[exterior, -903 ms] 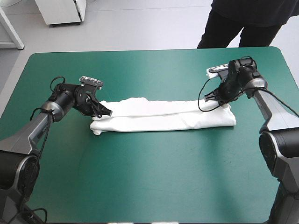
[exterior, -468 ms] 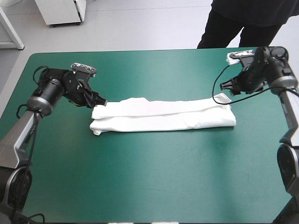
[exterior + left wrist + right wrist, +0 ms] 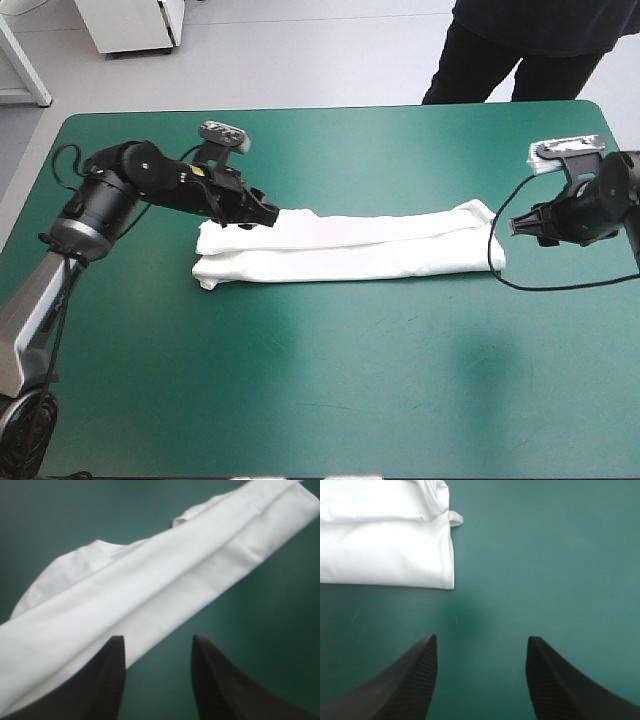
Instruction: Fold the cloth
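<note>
Across the teal-green cover (image 3: 300, 380) stretches the T-shirt (image 3: 350, 245), a long folded band (two layers showing); left gripper (image 3: 263, 213) hangs spread over its left end, right gripper (image 3: 514, 225) spread just past the other.

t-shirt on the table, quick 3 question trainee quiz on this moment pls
1. True or false: the right pincer is shut on the T-shirt.
2. Which pincer is nearer the T-shirt? A) left pincer B) right pincer C) both equally far
3. Short answer: is the T-shirt lifted, or lying on the table?
Key: 1 false, it is open and apart from the T-shirt. 2 A. 3 lying on the table, folded into a long strip.
</note>
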You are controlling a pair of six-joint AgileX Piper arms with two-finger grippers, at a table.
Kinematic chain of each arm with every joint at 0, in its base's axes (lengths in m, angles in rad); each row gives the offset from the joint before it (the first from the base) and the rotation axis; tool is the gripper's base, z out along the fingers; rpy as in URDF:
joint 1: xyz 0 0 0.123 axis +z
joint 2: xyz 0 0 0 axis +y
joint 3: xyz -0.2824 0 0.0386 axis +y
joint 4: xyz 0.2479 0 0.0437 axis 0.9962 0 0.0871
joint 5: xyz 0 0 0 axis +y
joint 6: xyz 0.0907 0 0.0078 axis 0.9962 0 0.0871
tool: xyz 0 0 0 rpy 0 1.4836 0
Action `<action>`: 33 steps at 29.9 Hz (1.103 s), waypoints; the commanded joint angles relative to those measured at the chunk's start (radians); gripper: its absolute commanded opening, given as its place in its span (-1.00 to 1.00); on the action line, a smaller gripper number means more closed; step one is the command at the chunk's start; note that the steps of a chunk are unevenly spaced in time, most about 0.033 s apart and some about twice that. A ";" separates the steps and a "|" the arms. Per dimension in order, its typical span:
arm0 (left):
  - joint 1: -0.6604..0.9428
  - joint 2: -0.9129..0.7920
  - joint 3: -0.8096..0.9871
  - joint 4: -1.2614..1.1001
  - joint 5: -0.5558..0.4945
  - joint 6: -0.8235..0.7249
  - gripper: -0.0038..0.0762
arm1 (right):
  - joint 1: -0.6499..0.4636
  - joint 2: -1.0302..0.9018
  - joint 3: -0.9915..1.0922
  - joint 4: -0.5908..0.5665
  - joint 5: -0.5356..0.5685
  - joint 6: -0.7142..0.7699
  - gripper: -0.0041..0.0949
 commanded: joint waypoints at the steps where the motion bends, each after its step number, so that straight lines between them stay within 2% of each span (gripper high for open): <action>1: -0.098 0.003 -0.029 -0.057 -0.079 0.011 -0.46 | -0.010 -0.094 0.036 -0.049 -0.052 0.019 0.12; 4: -0.146 0.037 -0.029 -0.057 -0.145 0.016 -0.93 | -0.008 -0.131 0.056 -0.050 -0.057 0.036 0.12; 5: -0.157 0.049 -0.029 -0.065 -0.172 0.028 -0.95 | -0.008 -0.141 0.058 -0.052 -0.057 0.036 0.12; 8: -0.165 0.095 -0.038 -0.119 -0.211 0.057 -0.96 | -0.008 -0.155 0.058 -0.054 -0.059 0.050 0.12; 16: -0.165 0.294 -0.137 -0.184 -0.152 0.111 -0.96 | -0.008 -0.113 0.060 -0.031 -0.093 0.056 0.12; 27: -0.165 0.486 -0.228 -0.218 -0.103 0.111 -0.96 | -0.008 0.069 0.056 0.112 -0.114 -0.033 0.13; 33: -0.167 0.533 -0.228 -0.231 -0.075 0.111 -0.96 | -0.032 0.134 0.016 0.252 -0.116 -0.091 0.13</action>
